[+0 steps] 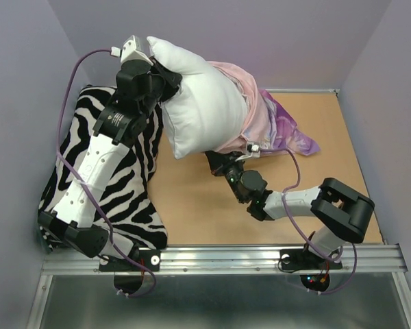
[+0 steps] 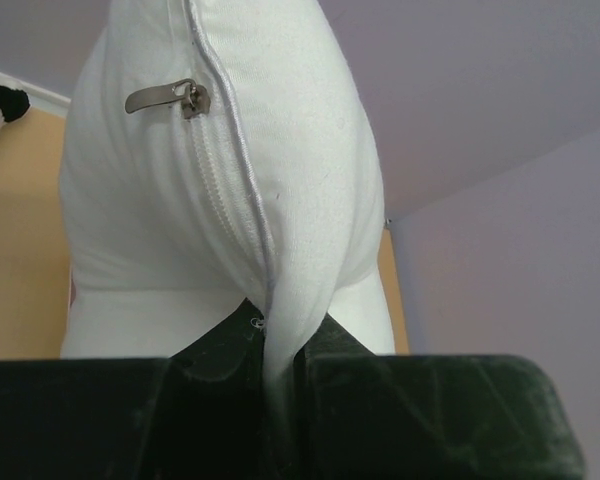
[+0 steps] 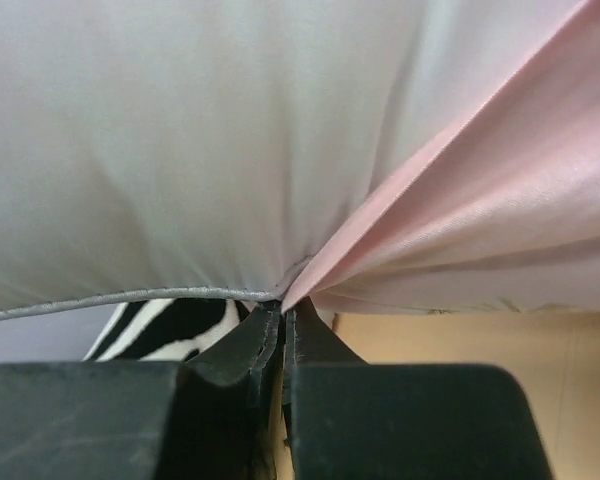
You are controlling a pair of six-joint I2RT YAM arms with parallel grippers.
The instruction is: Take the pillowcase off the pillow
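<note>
Over the far half of the table [image 1: 192, 205], two arms hold a half-stripped pillow [image 1: 205, 103].
Left gripper [image 1: 166, 79] fingers are clenched on the pillow's zipped seam. Right gripper [image 1: 214, 156] fingers pinch the pillowcase [image 1: 277, 123] hem beneath, with the pink case bunched on the pillow's right end and trailing onto the table. Doing this well likely means a firm left grip while drawing the hem rightward, away from the zebra cushion [image 1: 123, 185].

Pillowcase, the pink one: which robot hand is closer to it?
Right. The right hand pinches the pillowcase at its edge; the left hand grips the bare white end of the pillow, away from the pink fabric.
</note>
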